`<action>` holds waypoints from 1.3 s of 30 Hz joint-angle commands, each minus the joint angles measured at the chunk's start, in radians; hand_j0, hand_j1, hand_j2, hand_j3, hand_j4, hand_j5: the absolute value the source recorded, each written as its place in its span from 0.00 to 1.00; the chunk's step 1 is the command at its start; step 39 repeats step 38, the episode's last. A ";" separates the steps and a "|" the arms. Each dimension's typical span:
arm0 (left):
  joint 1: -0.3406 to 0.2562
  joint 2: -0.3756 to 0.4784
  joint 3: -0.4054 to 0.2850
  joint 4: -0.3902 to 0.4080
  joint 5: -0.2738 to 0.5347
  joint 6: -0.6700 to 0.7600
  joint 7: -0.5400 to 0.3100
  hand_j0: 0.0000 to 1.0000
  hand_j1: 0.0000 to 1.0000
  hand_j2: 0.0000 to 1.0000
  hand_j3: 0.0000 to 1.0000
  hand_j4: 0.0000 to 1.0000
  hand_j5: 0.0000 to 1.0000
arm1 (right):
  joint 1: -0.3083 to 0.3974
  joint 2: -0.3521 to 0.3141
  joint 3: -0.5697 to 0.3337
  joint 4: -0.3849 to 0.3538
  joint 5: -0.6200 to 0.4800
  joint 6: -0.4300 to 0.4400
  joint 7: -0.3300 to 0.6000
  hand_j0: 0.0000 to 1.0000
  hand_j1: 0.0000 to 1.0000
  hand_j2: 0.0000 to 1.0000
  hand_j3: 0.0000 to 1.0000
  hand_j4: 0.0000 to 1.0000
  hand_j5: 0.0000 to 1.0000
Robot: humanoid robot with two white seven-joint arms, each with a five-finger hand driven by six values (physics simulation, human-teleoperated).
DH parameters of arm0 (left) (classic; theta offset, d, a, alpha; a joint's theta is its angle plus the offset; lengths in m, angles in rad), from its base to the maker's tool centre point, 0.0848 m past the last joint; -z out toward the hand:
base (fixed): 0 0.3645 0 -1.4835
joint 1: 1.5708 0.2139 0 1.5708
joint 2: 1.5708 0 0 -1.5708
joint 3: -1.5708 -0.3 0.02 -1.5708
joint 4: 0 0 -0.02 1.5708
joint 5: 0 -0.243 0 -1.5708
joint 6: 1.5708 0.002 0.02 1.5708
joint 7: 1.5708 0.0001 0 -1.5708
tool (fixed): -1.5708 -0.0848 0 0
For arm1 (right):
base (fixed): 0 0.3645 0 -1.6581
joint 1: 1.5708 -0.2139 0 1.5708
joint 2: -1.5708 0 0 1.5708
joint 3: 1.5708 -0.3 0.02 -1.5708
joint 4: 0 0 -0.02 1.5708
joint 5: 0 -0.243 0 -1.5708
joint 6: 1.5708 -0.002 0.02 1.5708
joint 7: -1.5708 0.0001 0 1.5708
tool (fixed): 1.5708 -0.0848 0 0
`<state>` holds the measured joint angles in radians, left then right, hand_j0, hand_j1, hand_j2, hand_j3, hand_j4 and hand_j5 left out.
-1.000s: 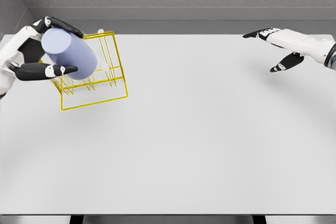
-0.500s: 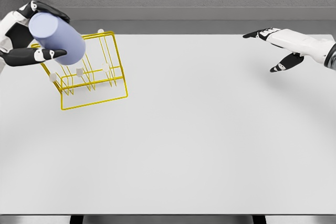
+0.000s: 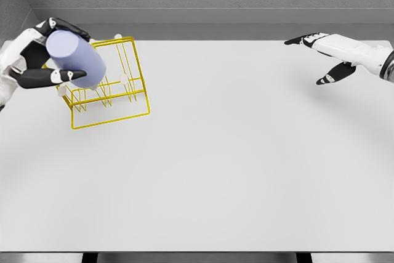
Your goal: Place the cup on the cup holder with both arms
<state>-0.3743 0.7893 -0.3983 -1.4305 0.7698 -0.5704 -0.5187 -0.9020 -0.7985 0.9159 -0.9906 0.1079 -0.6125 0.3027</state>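
At about 10 o'clock on the white table [image 3: 234,152], the left hand [image 3: 38,60] grasps the lavender cup [image 3: 76,59], black fingers [image 3: 46,77] wrapped over its top and under its lower side, the cup tilted with its flat end toward the camera. The cup hangs over the left part of the yellow wire cup holder [image 3: 117,90], which stands on the table with its white-tipped pegs partly hidden behind the cup. At roughly 2 o'clock the right hand [image 3: 329,53] hovers above the far table edge, released, its fingers spread and holding nothing, well apart from cup and holder.
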 commanded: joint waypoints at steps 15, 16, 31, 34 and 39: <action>0.020 -0.007 -0.005 0.001 -0.018 -0.020 -0.006 1.00 1.00 1.00 1.00 1.00 1.00 | 0.000 -0.001 -0.002 0.000 -0.007 0.002 0.000 1.00 1.00 1.00 1.00 1.00 1.00; 0.021 -0.007 -0.005 0.001 -0.018 -0.034 -0.004 1.00 1.00 1.00 1.00 1.00 1.00 | 0.000 -0.001 -0.002 0.000 -0.007 0.002 0.000 1.00 1.00 1.00 1.00 1.00 1.00; 0.049 0.034 -0.011 -0.116 -0.017 -0.040 -0.092 1.00 1.00 1.00 1.00 1.00 1.00 | 0.000 0.001 -0.002 0.000 -0.007 0.002 0.000 1.00 1.00 1.00 1.00 1.00 1.00; 0.112 0.099 -0.013 -0.228 -0.095 -0.040 -0.092 1.00 1.00 1.00 1.00 1.00 1.00 | 0.000 0.001 -0.002 0.000 -0.007 0.002 0.000 1.00 1.00 1.00 1.00 1.00 1.00; 0.143 0.117 -0.011 -0.284 -0.112 -0.040 -0.092 1.00 1.00 1.00 1.00 1.00 1.00 | 0.000 0.001 -0.002 -0.002 -0.007 0.002 0.000 1.00 1.00 1.00 1.00 1.00 1.00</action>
